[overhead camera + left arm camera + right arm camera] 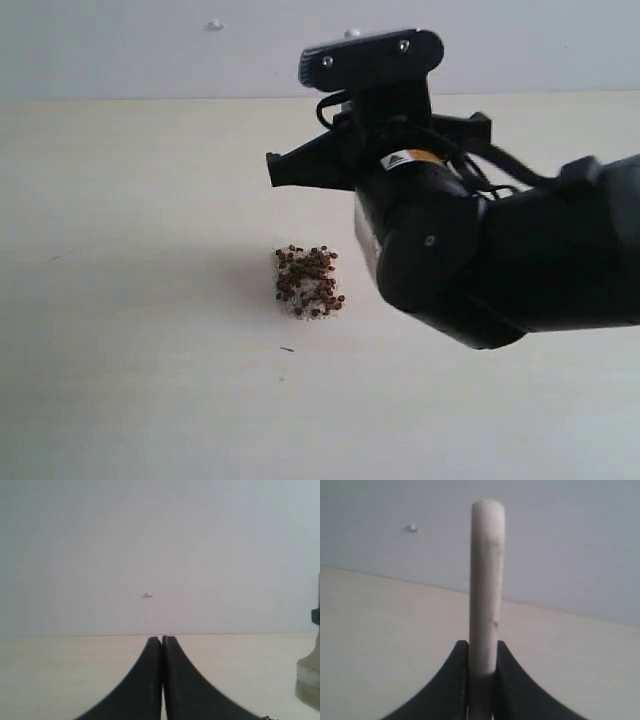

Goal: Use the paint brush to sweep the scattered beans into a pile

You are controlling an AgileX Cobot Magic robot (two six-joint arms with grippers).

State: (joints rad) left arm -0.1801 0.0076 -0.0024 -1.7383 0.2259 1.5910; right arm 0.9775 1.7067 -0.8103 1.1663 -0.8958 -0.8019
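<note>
The fingers (451, 685) of the right gripper (482, 647) were squeezed on the paint brush (487, 570). They held its pale wooden handle between them. The handle was seen from its thin side and stuck straight out past the fingertips. The bristles could be seen at the right edge of the left wrist view. The fingers (142, 680) of the left gripper (162, 639) were pressed tight together with nothing between them.

A big pale table (130, 300) filled most of the exterior view, with a grey wall (120, 50) behind it. The thick black right arm (500, 260) came in from the right side and hung over the table.

The pile (308, 283) sat on the table near the middle. It was just beside the arm in that view, to its left, and nothing was touching it. The beans (300, 265) in it were tiny, round and reddish-brown, packed close together. Some whitish grains (300, 310) showed along its near edge.

A very small dark speck (287, 349) lay alone on the table, near the pile. It was too small to tell what it was.
</note>
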